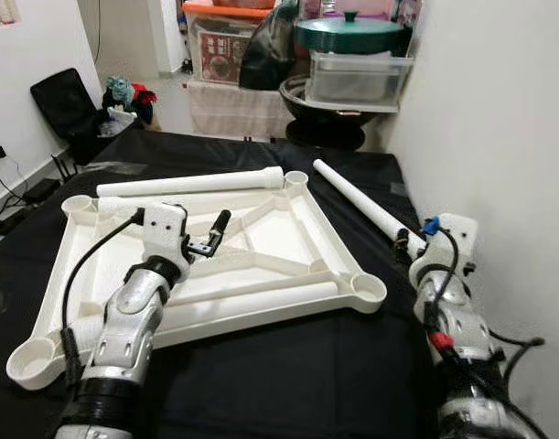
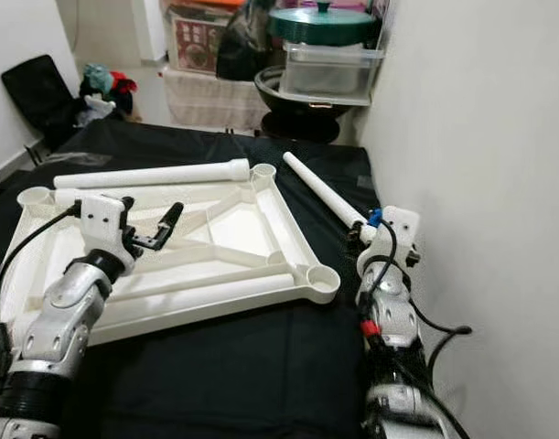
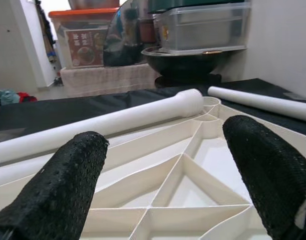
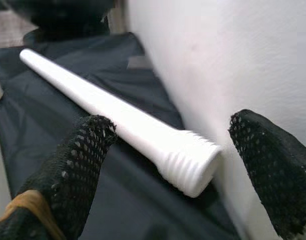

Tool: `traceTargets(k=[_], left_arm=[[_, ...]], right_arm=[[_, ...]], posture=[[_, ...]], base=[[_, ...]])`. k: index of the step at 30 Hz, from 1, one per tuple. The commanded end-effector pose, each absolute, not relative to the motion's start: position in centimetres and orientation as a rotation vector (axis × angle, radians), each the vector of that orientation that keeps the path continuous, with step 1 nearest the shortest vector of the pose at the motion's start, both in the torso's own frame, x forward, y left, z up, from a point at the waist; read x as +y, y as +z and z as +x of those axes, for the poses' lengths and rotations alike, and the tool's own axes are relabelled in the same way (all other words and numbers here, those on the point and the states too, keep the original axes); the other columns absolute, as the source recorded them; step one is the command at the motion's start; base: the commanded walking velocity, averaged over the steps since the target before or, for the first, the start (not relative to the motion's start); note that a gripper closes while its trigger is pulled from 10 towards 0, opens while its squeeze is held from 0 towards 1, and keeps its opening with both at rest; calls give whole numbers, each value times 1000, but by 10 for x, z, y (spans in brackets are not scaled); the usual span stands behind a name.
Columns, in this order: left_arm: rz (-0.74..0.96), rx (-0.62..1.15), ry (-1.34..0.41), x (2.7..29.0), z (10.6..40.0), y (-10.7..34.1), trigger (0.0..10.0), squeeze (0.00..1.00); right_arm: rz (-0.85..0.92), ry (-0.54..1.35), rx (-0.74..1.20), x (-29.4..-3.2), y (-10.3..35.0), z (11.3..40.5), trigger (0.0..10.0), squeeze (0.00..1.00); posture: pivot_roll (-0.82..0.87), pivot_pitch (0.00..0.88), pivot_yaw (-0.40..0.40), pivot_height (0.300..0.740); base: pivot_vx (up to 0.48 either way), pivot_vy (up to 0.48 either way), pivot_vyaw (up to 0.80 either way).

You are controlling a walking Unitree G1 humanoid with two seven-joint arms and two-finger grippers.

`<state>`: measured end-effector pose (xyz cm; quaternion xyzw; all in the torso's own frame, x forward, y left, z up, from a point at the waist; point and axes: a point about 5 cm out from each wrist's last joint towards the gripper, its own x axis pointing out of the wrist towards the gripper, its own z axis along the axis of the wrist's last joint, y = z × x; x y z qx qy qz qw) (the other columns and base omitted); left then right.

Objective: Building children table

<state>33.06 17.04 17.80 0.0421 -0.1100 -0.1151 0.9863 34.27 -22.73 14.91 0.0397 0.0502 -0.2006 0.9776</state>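
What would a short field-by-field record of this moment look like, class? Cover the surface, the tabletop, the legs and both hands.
Surface: black cloth
Tabletop: white tabletop lying underside up, ribs showing, round sockets at its corners
Loose leg: white leg on the cloth beside the wall, threaded end toward the robot
Other legs: far leg along the far edge; near leg along the near edge
Left hand: left hand open, above the ribs
Right hand: right hand open, around the loose leg's threaded end, not closed on it
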Motion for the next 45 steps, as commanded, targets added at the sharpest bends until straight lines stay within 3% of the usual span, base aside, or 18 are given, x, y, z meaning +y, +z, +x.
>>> traceTargets(k=[1, 12, 33, 41, 45], left_arm=[[91, -191, -251, 166, 330, 172, 10000, 0], [89, -184, -246, 168, 326, 174, 10000, 0], [130, -128, -233, 185, 302, 171, 10000, 0], [164, -86, -243, 195, 291, 172, 10000, 0], [172, -70, -257, 195, 287, 175, 10000, 0]], right_arm=[[84, -391, 154, -224, 137, 339, 10000, 0], [181, -400, 314, -230, 107, 345, 10000, 0], [173, -352, 220, -228, 126, 358, 10000, 0], [143, -406, 216, -240, 128, 354, 10000, 0], [118, -443, 193, -244, 135, 351, 10000, 0]], posture=[[106, 0, -81, 740], [125, 0, -97, 740], [159, 0, -100, 740], [152, 0, -90, 740], [135, 45, -87, 740]], base=[[0, 0, 0], [0, 0, 0], [0, 0, 0], [0, 0, 0], [0, 0, 0]])
